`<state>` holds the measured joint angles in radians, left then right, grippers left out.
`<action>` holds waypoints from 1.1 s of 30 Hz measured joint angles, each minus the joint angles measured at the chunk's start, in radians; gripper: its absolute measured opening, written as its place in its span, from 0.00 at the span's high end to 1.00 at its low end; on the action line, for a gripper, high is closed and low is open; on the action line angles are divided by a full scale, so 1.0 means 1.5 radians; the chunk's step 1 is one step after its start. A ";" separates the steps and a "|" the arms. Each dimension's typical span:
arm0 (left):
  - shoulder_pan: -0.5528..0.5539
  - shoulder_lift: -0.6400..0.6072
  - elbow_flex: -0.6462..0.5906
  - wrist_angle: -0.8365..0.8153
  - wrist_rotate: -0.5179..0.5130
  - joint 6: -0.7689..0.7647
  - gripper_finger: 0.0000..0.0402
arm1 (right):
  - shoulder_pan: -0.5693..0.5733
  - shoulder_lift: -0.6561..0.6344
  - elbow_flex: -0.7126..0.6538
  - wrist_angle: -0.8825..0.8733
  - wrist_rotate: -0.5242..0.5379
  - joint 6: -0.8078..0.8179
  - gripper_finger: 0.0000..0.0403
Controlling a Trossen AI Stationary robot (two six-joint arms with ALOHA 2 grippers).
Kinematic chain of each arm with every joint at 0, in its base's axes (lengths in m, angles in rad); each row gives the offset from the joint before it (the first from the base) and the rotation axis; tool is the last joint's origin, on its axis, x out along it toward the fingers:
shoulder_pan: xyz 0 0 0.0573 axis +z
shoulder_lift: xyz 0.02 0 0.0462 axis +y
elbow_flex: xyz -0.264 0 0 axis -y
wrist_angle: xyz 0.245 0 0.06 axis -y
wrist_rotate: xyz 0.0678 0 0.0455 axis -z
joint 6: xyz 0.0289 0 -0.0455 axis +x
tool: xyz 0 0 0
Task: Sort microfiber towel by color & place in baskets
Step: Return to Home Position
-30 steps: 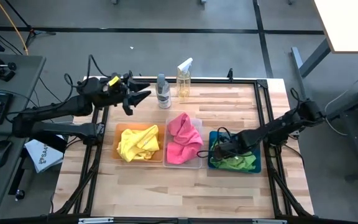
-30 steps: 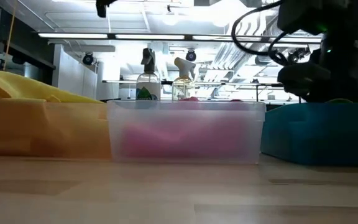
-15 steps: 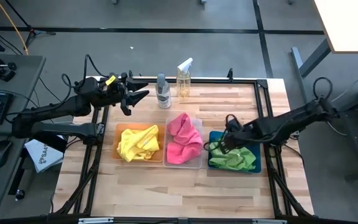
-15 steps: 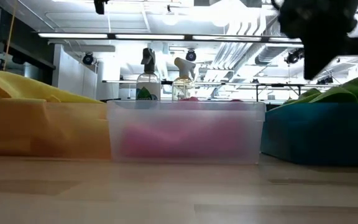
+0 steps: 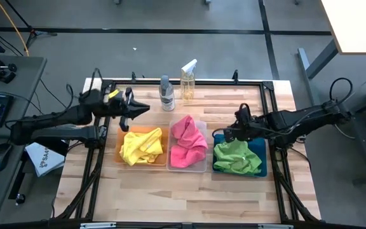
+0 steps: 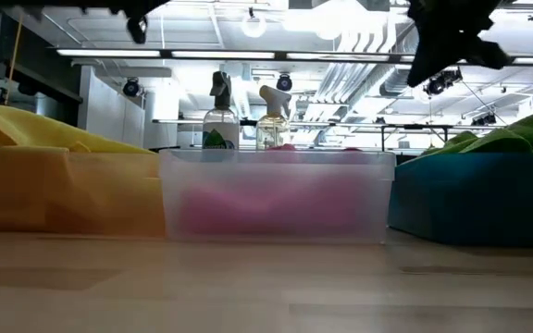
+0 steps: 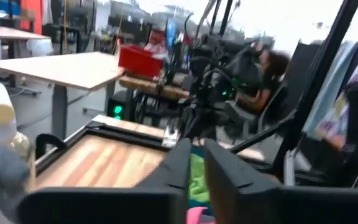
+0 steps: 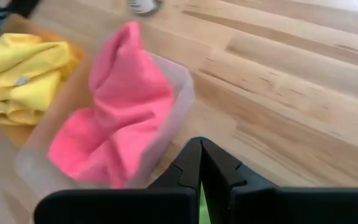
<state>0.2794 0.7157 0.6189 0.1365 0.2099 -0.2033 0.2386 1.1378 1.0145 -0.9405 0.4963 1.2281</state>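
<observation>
- Where the high view looks straight down, three bins stand in a row mid-surface [image 5: 234, 105]: orange bin [image 5: 124, 130] with the yellow towel [image 5: 142, 146], clear bin [image 5: 203, 124] with the pink towel [image 5: 188, 143], and blue bin [image 5: 264, 159] with the green towel [image 5: 237, 158].
- Behind the row stand a grey-capped bottle [image 5: 166, 93] and a white-capped bottle [image 5: 188, 79], just beside each other.
- Low view only: the yellow and green towels are heaped above their bins' rims. The pink towel shows mostly as colour through the clear wall.
- Right wrist view only: the folds of the pink towel are seen close, with the yellow towel beyond.
- Left gripper [image 5: 143, 108]: raised over the far-left part of the surface, behind the orange bin and pointing toward the bottles. Its fingers are drawn close with only a sliver between them, holding nothing.
- Right gripper [image 5: 229, 134]: raised at the far edge of the blue bin, next to the clear bin. Its fingertips meet, holding nothing, clear of the green towel.
</observation>
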 joint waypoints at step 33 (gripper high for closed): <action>-0.295 -0.317 -0.405 0.190 -0.459 -0.124 1.00 | -0.216 0.000 0.000 0.359 -0.304 -0.340 0.99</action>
<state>-0.1624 0.2408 0.0120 0.4220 -0.4780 -0.3893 -0.0853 1.1378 1.0142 -0.4026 0.0407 0.7180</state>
